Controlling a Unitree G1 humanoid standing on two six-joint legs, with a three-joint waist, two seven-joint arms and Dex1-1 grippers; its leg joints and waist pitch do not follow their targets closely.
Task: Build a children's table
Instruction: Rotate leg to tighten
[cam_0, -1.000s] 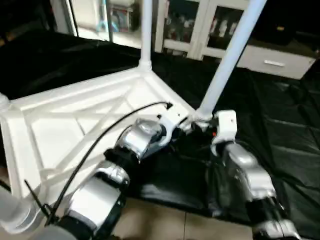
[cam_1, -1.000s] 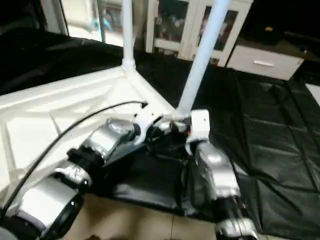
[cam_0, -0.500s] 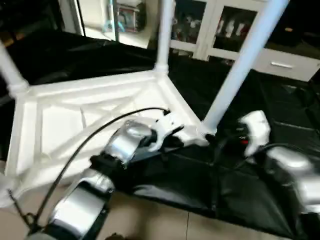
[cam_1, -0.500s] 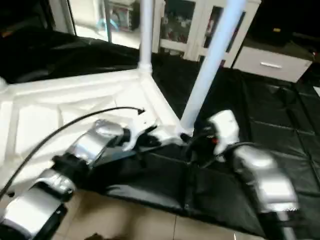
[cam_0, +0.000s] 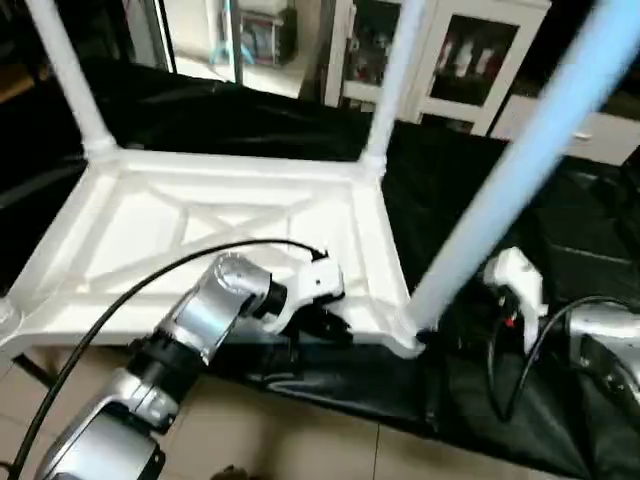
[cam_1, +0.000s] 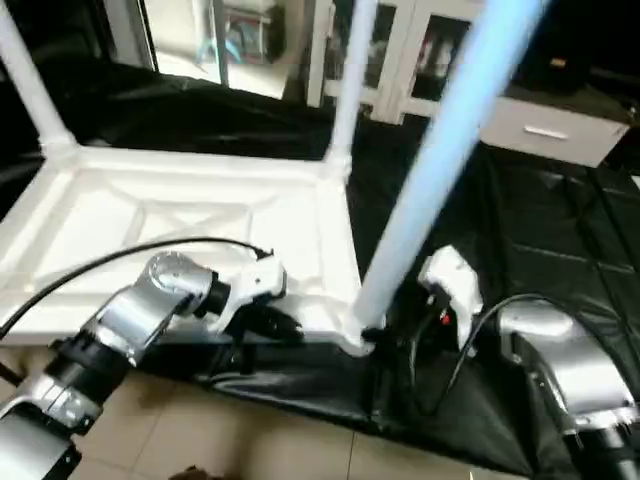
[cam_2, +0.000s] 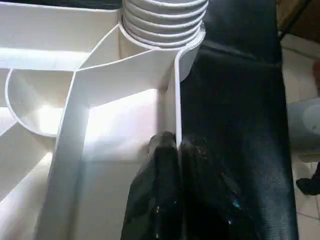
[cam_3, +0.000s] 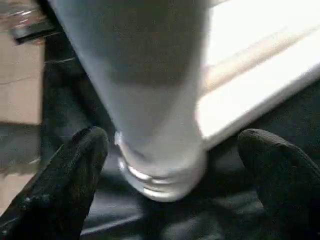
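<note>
The children's table lies upside down: its white ribbed top (cam_0: 230, 225) rests on a black sheet, with white legs standing up from its corner sockets. The nearest leg (cam_0: 520, 170) rises from the corner (cam_0: 405, 340) in front of me, and two more legs (cam_0: 390, 90) (cam_0: 65, 80) stand at the far corners. My left gripper (cam_2: 176, 145) is shut on the top's thin rim wall (cam_2: 177, 95) close to that near corner. My right gripper (cam_3: 173, 137) is open, one finger (cam_3: 80, 165) on each side of the near leg's ribbed base (cam_3: 160, 180), apart from it.
A black sheet (cam_0: 560, 230) covers the raised work surface under and to the right of the table. Bare tiles (cam_0: 300, 440) lie nearest me. White glass-door cabinets (cam_0: 470, 60) stand at the back. A black cable (cam_0: 130, 290) loops over my left forearm.
My right gripper has opened wider and drawn back from the near leg's base. The left gripper keeps its hold on the rim. The table has turned, and more of the table top shows.
</note>
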